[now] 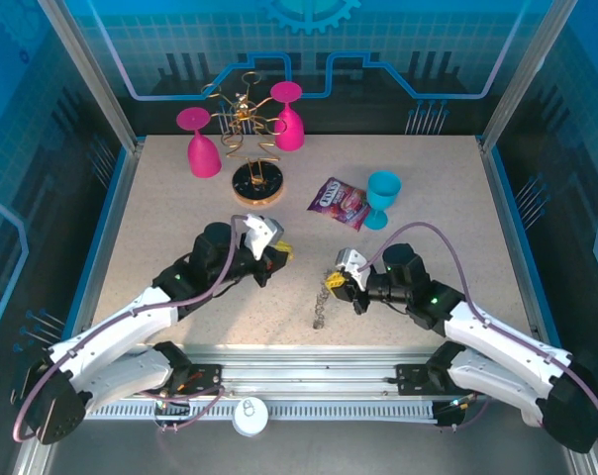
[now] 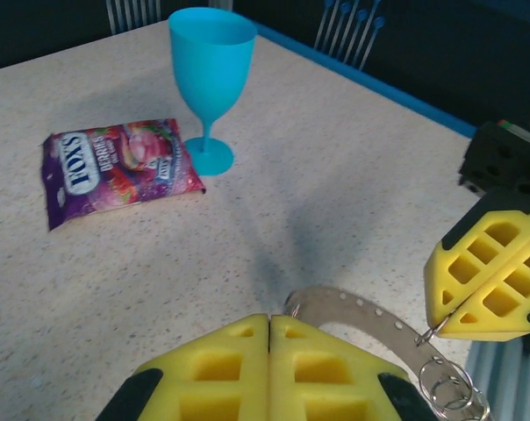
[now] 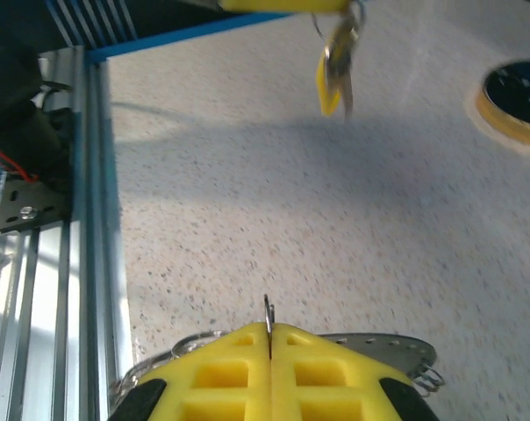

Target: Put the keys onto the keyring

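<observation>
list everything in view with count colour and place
key: 1, silver, yellow head, hanging from left end effector
keyring: 1, silver, in right end effector
wire stand: 1, gold, far edge
pink goblets: 2, flanking wire stand
blue goblet: 1, right of centre
candy bag: 1, purple, beside blue goblet
round base: 1, dark, wooden rim, before stand
left end effector: 1, yellow pads, shut
right end effector: 1, yellow pads, shut

Keyring in right hand, key above

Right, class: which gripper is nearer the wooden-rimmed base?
Left. The left gripper is just below the base in the top view; the right gripper lies farther, down and to the right.
</observation>
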